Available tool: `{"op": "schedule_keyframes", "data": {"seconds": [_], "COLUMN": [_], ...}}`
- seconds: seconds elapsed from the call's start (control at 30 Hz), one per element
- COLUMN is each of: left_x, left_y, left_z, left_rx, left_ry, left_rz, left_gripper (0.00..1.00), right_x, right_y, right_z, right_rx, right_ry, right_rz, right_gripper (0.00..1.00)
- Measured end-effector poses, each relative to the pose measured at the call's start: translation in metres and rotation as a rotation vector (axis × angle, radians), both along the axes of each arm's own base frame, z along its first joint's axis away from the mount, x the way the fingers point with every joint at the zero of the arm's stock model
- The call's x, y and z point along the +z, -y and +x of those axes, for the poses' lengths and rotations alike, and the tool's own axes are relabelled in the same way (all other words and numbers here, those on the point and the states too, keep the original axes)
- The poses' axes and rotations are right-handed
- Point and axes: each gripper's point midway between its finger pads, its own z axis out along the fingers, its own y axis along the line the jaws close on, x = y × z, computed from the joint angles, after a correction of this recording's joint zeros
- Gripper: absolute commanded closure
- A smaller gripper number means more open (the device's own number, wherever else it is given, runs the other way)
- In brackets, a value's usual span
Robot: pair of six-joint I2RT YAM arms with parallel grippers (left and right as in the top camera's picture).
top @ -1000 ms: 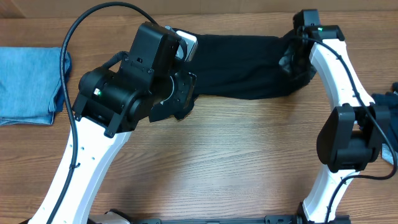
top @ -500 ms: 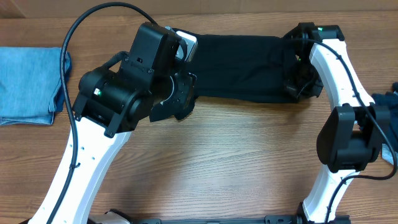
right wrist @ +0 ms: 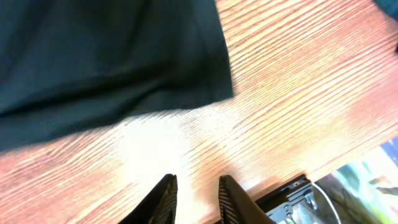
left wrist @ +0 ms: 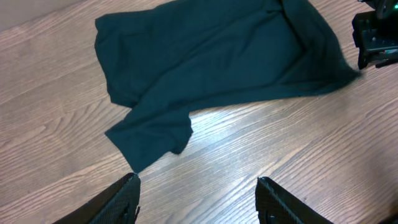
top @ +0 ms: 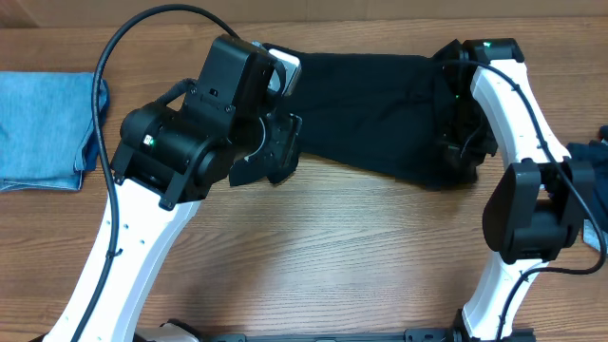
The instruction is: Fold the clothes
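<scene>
The clothes in play are a black T-shirt (top: pixel 370 109), spread across the back of the table, with one sleeve (left wrist: pixel 152 137) pointing toward my left gripper. My left gripper (top: pixel 280 147) hangs just in front of the shirt's left end. In the left wrist view this gripper (left wrist: pixel 198 190) is open over bare wood, its fingertips just short of the sleeve. My right gripper (top: pixel 464 157) is at the shirt's right end. In the right wrist view it (right wrist: pixel 196 190) is open a little, with only wood between its fingers and the shirt's hem (right wrist: pixel 112 56) just ahead.
A folded light blue denim piece (top: pixel 47 123) lies at the far left. A dark navy garment (top: pixel 594 161) shows at the right edge, behind my right arm (top: pixel 518 104). Bare wooden table (top: pixel 332 247) fills the front half.
My right gripper drew the shirt's right end toward the front, then parted its fingers and let go. The left gripper opened a little wider, its arm still.
</scene>
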Motion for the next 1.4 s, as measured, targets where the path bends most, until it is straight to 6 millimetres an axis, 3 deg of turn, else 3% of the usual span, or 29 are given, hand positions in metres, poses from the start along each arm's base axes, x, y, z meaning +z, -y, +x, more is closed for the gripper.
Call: {"op": "schedule_keyframes", "data": {"seconds": [0.2, 0.37, 0.5, 0.6, 0.7, 0.8, 1.03, 1.1, 1.3, 1.4], "left_x": [-0.016, -0.039, -0.084, -0.133, -0.177, -0.205, -0.219, -0.232, -0.292, -0.300], "left_y": [-0.013, -0.022, -0.019, -0.007, 0.005, 0.012, 0.018, 0.015, 0.010, 0.013], "left_z": [-0.020, -0.026, -0.021, -0.015, -0.006, 0.004, 0.041, 0.049, 0.046, 0.044], "left_rx": [0.004, 0.051, 0.084, 0.063, 0.000, -0.052, -0.052, -0.034, -0.029, -0.033], "left_ry": [-0.099, -0.169, -0.239, -0.281, -0.266, -0.204, -0.040, -0.040, -0.137, -0.138], "left_rz": [0.063, 0.110, 0.129, 0.108, 0.092, 0.092, 0.108, 0.142, 0.273, 0.289], "left_gripper": [0.44, 0.38, 0.36, 0.37, 0.30, 0.30, 0.32, 0.32, 0.35, 0.34], "right_x": [-0.001, -0.005, -0.009, -0.012, -0.014, -0.015, -0.014, -0.014, -0.014, -0.014], "right_y": [-0.003, -0.005, -0.012, -0.023, -0.035, -0.049, -0.059, -0.059, -0.061, -0.061], "right_z": [0.002, 0.016, 0.029, 0.038, 0.049, 0.058, 0.060, 0.060, 0.059, 0.059], "right_rx": [0.035, 0.037, 0.038, 0.056, 0.079, 0.099, 0.109, 0.109, 0.112, 0.119], "right_ry": [0.004, 0.061, 0.115, 0.150, 0.191, 0.229, 0.238, 0.237, 0.234, 0.233], "right_rz": [0.005, 0.013, 0.055, 0.122, 0.198, 0.279, 0.337, 0.342, 0.350, 0.351], "right_gripper": [0.66, 0.60, 0.57, 0.55, 0.55, 0.55, 0.55, 0.55, 0.55, 0.55]}}
